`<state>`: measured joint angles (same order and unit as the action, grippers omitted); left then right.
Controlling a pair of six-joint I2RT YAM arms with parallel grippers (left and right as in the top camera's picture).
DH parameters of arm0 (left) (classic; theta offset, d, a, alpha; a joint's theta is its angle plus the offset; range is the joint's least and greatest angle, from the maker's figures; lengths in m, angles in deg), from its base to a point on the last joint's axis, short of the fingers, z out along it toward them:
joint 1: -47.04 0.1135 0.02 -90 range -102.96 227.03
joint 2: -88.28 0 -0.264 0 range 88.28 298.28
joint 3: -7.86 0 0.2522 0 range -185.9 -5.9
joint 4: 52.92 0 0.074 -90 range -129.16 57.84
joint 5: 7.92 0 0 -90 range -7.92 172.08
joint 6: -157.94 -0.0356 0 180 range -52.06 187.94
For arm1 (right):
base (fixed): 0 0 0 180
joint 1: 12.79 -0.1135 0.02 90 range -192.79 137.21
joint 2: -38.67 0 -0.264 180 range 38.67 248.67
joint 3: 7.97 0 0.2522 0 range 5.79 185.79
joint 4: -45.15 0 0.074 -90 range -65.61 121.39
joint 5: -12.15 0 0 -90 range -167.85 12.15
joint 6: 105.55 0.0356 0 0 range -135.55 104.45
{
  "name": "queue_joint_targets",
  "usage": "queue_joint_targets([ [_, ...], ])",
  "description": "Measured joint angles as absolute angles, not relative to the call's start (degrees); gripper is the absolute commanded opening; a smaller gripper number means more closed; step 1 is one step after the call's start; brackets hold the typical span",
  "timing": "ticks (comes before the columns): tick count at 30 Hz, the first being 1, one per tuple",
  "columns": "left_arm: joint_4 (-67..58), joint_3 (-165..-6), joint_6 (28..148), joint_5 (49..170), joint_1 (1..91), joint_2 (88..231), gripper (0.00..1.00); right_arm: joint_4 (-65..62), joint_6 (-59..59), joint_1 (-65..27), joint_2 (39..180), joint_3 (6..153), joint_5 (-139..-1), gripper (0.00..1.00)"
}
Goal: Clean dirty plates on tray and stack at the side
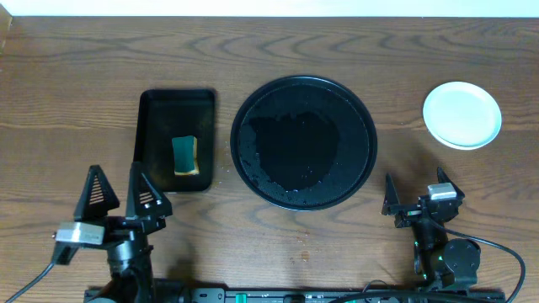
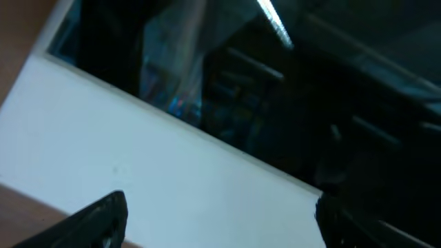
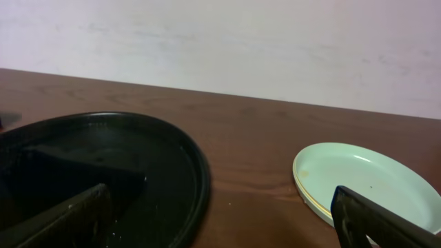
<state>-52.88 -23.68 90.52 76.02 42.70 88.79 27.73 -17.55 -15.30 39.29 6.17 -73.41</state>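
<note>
beneath mint plate (image 3: 365, 180), yellow plate (image 3: 312, 203) edge only

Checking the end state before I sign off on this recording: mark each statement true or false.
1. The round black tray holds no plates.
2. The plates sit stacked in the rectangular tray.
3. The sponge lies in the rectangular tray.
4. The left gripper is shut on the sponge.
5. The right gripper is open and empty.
1. True: the round black tray holds no plates.
2. False: the plates sit stacked on the bare table, on the right arm's side of the round tray.
3. True: the sponge lies in the rectangular tray.
4. False: the left gripper is open, empty and apart from the sponge.
5. True: the right gripper is open and holds nothing.
</note>
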Motion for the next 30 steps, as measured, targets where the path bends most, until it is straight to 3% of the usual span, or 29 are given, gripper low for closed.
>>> queue_joint_targets([
  [19, -55.74, -7.83, 90.7, 76.41, 44.42, 88.79, 0.87, 27.73, -17.57, -15.3, 39.29, 6.17, -73.41, 0.99],
  [30, -39.13, -6.43, 90.18, 77.26, 44.42, 88.88, 0.87, 27.73, -17.68, -15.3, 39.29, 6.17, -73.41, 0.99],
])
